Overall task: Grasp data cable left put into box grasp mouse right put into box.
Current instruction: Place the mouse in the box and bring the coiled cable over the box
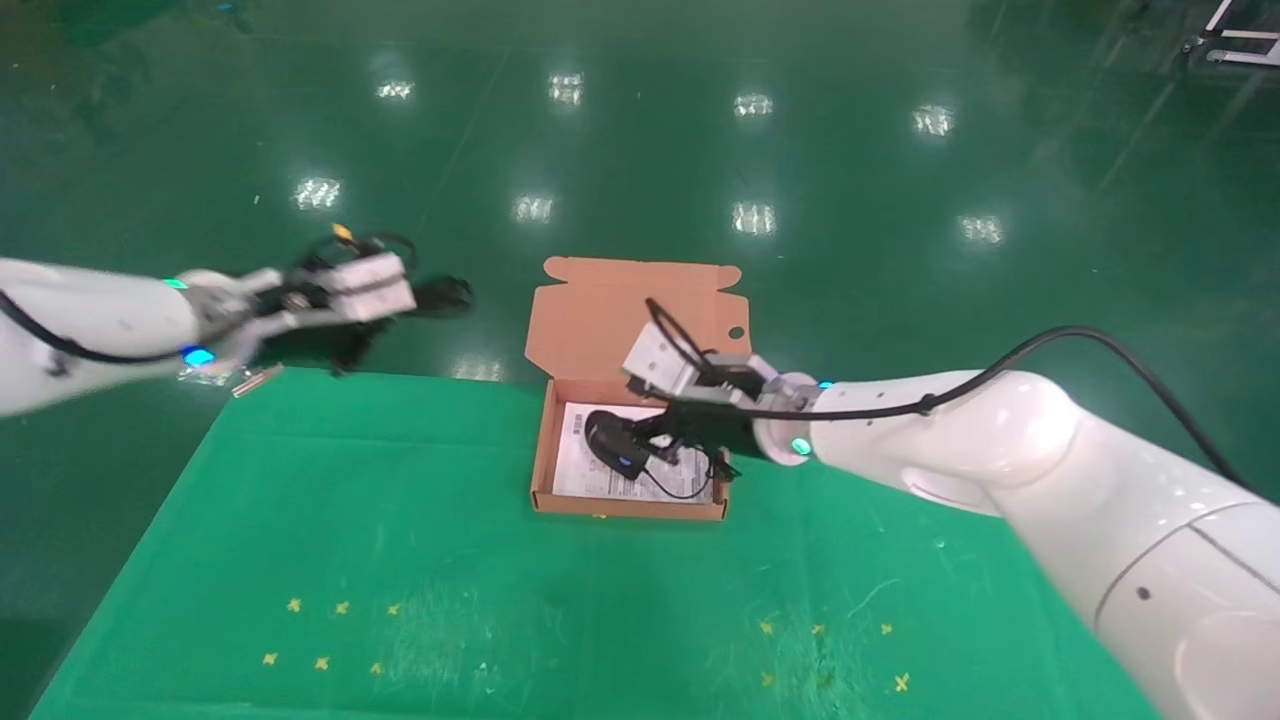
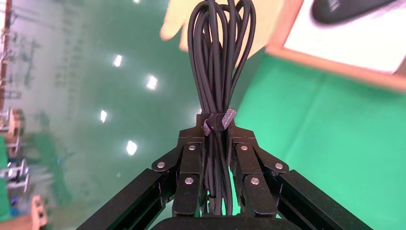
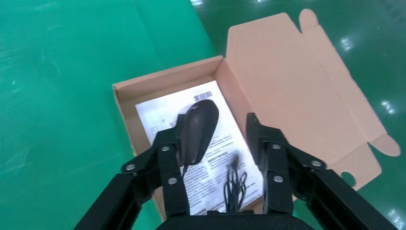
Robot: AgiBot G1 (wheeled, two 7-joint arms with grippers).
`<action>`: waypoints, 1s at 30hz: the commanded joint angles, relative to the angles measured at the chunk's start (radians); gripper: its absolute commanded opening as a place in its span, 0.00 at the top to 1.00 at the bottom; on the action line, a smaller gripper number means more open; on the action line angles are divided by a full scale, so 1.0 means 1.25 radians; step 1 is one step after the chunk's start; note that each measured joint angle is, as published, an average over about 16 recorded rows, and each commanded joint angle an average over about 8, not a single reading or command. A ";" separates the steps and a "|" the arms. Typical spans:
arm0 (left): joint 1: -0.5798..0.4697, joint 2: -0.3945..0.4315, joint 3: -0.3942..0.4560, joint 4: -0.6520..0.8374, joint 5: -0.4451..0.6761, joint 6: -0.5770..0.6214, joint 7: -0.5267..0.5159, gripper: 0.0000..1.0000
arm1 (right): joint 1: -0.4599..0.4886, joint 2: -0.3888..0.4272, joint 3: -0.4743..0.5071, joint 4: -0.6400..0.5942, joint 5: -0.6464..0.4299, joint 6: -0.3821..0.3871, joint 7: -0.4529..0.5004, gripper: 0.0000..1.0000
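Note:
The salmon-orange box (image 1: pixel 630 508) lies open at the far middle of the table, its lid (image 1: pixel 640 310) folded back and a white printed sheet (image 3: pixel 158 112) lining it. The black mouse (image 3: pixel 197 129) is over the sheet inside the box, its blue light (image 1: pixel 626 461) showing, and it leans against one finger of my right gripper (image 3: pixel 216 127). That gripper hangs open over the box. The mouse's thin cord (image 3: pixel 234 184) trails onto the sheet. Beyond the table's far left corner, my left gripper (image 2: pixel 218 129) is shut on the looped black data cable (image 2: pixel 221 57), which is tied with a small strap.
The green cloth table (image 1: pixel 400 560) carries small yellow cross marks (image 1: pixel 320 660) near its front. A metal piece (image 1: pixel 250 378) lies at the table's far left corner. Glossy green floor surrounds the table.

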 commanded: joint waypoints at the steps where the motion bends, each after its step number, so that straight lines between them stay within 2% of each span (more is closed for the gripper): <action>1: 0.011 0.010 0.002 0.002 -0.006 -0.011 0.004 1.00 | 0.004 0.009 0.001 0.007 -0.001 0.007 0.000 0.00; 8: 0.037 0.063 0.006 0.042 -0.052 -0.060 0.056 1.00 | 0.019 0.072 0.004 0.063 -0.008 0.014 0.006 0.00; 13: 0.052 0.117 0.012 0.097 -0.098 -0.103 0.127 1.00 | 0.027 0.134 -0.003 0.121 -0.024 0.023 0.029 0.00; 22: 0.066 0.226 0.028 0.234 -0.197 -0.173 0.312 1.00 | 0.042 0.259 -0.031 0.257 -0.072 0.043 0.121 0.00; 30: 0.076 0.249 0.079 0.259 -0.331 -0.200 0.452 1.00 | 0.060 0.349 -0.061 0.373 -0.127 0.063 0.222 0.00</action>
